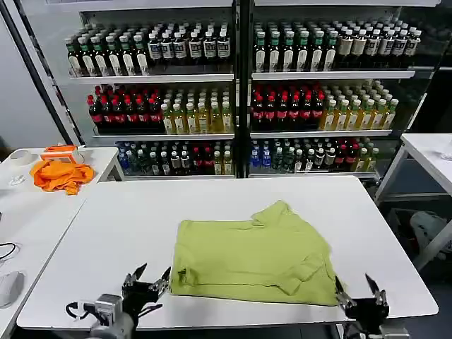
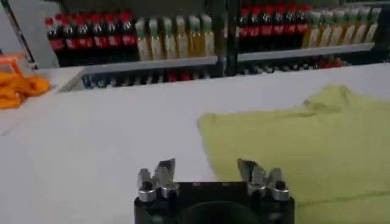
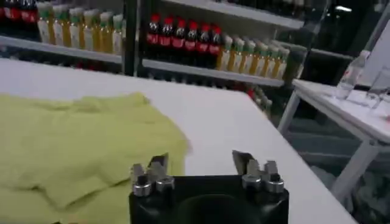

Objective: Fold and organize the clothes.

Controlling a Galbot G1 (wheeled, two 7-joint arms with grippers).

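T-shirt (image 1: pixel 254 256) lies mid-table (image 1: pixel 127 233), partly folded into a rough rectangle, one sleeve bunched at the far edge (fold looks unfinished, needs squaring). Left gripper (image 1: pixel 146 282) and right gripper (image 1: pixel 357 291) hover at its near corners, jaws wide open, holding nothing.

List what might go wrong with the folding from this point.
1. The T-shirt lies rumpled, one sleeve bunched at its far edge, so a fold may lock in creases.
2. Its near edge lies close to the table edge; a pull toward the robot might drag it off.
3. The left gripper and right gripper sit open at opposite corners; uneven grasps could skew the fold.
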